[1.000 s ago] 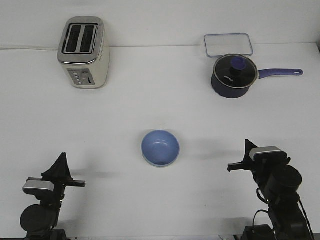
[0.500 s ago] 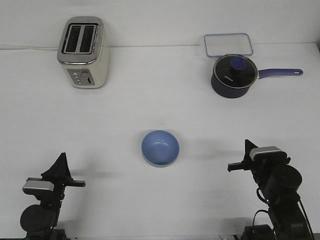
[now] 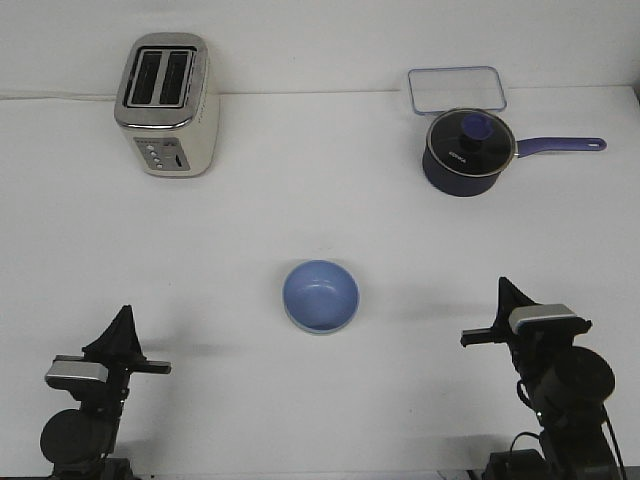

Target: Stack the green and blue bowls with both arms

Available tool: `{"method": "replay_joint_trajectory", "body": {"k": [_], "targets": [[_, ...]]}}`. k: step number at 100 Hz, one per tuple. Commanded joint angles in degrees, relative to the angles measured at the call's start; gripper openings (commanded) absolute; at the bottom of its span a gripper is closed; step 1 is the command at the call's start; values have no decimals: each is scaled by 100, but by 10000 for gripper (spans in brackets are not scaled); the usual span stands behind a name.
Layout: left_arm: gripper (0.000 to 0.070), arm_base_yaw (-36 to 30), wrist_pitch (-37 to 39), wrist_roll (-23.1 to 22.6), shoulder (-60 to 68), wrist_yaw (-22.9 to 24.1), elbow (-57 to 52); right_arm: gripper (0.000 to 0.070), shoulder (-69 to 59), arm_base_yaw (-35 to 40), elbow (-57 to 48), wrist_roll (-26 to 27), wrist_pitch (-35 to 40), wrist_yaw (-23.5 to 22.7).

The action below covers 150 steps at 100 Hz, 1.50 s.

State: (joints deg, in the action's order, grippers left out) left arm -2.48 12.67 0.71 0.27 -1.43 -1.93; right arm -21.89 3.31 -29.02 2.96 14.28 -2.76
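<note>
Blue bowl (image 3: 320,296) sits mid-bench, seemingly nested in a pale one showing only as a rim, and it lies between both arms; left end effector (image 3: 122,330) and right end effector (image 3: 508,300) stand roughly level either side, neither clearly nearer, both holding nothing, spread or pinched I cannot tell

Light periwinkle blue bowl (image 3: 320,294), plain, with a thin paler rim showing along the lower edge; white table (image 3: 320,210), unpatterned; cream toaster (image 3: 166,103) with silver top and dark slots; dark navy saucepan (image 3: 470,152) with purple knob and purple handle, small white lettering on the side; clear container (image 3: 456,88) with a bluish-grey rim; black left gripper (image 3: 120,335) and black right gripper (image 3: 512,300), each beside a silver-grey block
</note>
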Motion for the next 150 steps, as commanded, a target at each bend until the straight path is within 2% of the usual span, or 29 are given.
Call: {"method": "replay_joint_trajectory", "body": {"k": [1,19,46,77,150], "targets": [[12,0,66,-63,-4,17,114,0,232,-2,256,-22,-367,22],[12,0,63,-63,-4,15,114,0,1163,-2,1283,-22,-1443,22],[12,0,63,-63,-4,15,114,0,2199,-2,2269,2,-1572,24],[12,0,63,-63,-4,15,114,0,2184,-20,2828,2,-2376,116],[12,0,63,-63,-4,17,114,0,2184,-44,2830,0,-2371,168]]}}
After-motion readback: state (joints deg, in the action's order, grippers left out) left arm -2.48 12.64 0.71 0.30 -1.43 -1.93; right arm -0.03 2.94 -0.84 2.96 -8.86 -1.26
